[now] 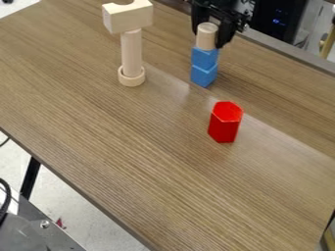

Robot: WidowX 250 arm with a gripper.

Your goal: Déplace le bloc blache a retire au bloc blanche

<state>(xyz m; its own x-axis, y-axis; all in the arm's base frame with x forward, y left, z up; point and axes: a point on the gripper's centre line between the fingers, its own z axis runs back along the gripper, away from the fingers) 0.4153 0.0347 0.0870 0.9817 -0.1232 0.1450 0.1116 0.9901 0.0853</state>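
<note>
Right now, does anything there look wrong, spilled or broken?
No spill or damage shows on the table: the wooden stack, the blue-based stack and the red block stand upright. One oddity: a small red scrap at lower left, on the floor beside the table, perhaps dropped; I can't tell what it is.

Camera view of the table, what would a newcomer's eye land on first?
Likely the red hexagonal prism, standing alone right of centre. Next, the two stacked blue blocks topped by a wooden cylinder at the end effector; then, upper left, the wooden arch block on its column.
</note>
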